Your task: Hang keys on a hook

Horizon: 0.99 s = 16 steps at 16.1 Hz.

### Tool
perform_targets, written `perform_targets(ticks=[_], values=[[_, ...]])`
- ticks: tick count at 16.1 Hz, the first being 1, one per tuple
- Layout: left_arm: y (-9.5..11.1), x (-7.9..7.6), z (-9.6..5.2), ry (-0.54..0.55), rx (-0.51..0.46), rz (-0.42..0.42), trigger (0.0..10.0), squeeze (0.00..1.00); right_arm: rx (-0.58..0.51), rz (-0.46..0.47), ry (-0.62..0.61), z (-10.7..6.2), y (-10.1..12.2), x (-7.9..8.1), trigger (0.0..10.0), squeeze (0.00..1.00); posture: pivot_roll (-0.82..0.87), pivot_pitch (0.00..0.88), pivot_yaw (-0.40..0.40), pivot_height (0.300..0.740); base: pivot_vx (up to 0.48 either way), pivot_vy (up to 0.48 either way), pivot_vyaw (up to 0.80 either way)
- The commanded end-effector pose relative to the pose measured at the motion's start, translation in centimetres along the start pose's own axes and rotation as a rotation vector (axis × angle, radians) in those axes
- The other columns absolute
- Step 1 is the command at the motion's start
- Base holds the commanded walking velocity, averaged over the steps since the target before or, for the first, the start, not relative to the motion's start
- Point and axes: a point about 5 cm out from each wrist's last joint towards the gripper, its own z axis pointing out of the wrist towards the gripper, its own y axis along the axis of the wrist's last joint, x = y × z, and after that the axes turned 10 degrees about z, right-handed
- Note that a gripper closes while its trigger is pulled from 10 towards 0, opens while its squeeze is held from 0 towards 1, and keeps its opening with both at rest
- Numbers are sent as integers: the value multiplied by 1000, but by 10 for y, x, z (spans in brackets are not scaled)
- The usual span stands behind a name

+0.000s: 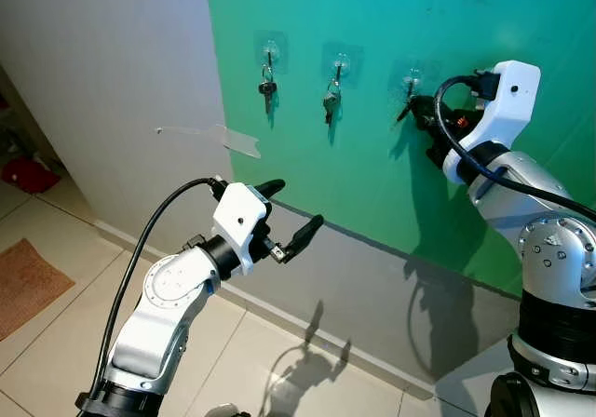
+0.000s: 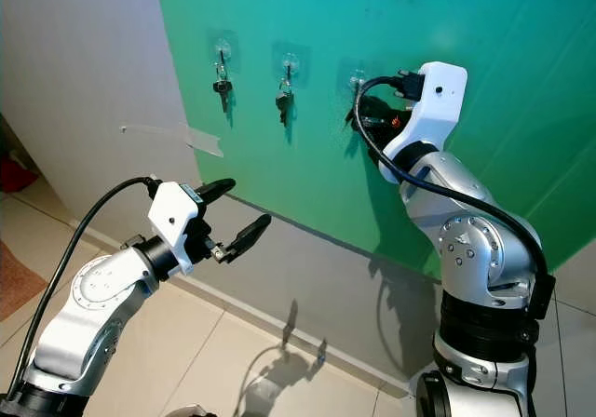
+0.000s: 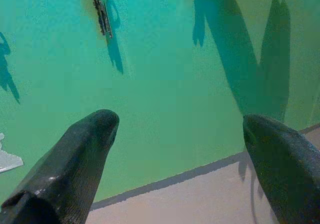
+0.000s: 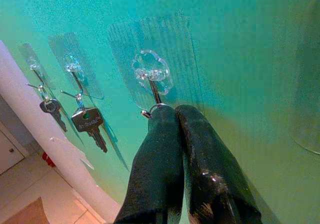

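1. Green wall (image 1: 372,7) is seen ahead, with a grey band (image 1: 372,287) below it and a pale tiled floor (image 1: 56,343) at the bottom.
2. 3 clear stick-on hooks are fixed in a row on the green wall: the left hook (image 1: 269,48), the middle hook (image 1: 341,61) and the right hook (image 1: 411,80).
3. A dark key (image 1: 267,88) is hung from the left hook, and a second key (image 1: 330,102) is hung from the middle hook.
4. The right hand (image 4: 172,115) is raised to the right hook, its 2 black fingers pressed together just under the hook's metal prong.
5. A small metal ring (image 4: 148,112) is seen at the fingertips, touching the prong; whether it is pinched between the fingers cannot be told, and the key itself is hidden behind the hand.
6. The left hand (image 1: 291,214) is held lower, in front of the grey band and well apart from the hooks, with its fingers spread wide and nothing between them.
7. A strip of clear tape (image 1: 223,136) is stuck on the white wall (image 1: 102,82) to the left of the green area.
8. A brown mat (image 1: 23,287) is laid on the floor at the far left, and something red (image 1: 28,173) lies beyond it.
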Motion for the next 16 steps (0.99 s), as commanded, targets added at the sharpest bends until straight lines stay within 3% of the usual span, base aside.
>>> perform_targets(ticks=[1,10,16], values=[[6,0,4,-24,-21,17,10000,0,12,-13,-19,0,2,-1,10000,0,-80,0,-11,740,0,0,0],[7,4,8,-8,-33,34,10000,0,93,-103,-5,-2,-14,-1,10000,0,-84,0,-16,740,0,0,0],[24,11,13,44,-145,11,10000,0,71,-104,-3,-3,-16,-3,10000,24,-69,0,-18,740,0,0,0]])
